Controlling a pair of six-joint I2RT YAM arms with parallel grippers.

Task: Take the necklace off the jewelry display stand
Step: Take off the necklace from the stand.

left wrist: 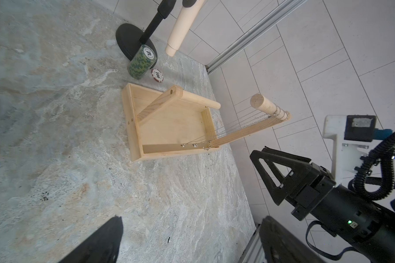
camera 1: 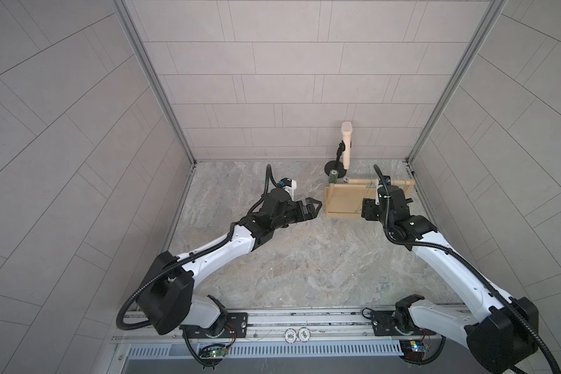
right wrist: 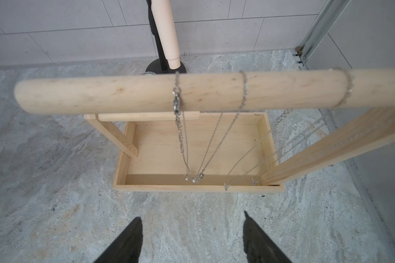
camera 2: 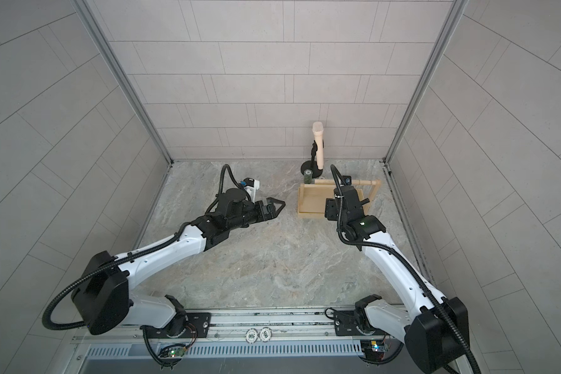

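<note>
A pale wooden jewelry display stand (right wrist: 169, 187), with a flat tray base and a long round dowel bar (right wrist: 100, 93), is being shown standing at the far right of a grey marbled tabletop (camera 1: 289, 259), just in front of a black round-based stand with a cream microphone (camera 1: 332, 168). Several thin silver chain necklaces (right wrist: 176, 102) are being carried by the bar, their pendants hanging down at the tray. The right gripper (right wrist: 192, 216) is being held facing the bar, jaws apart and empty. The left gripper (camera 1: 90, 209) is being held wide apart, empty, just left of the stand.
</note>
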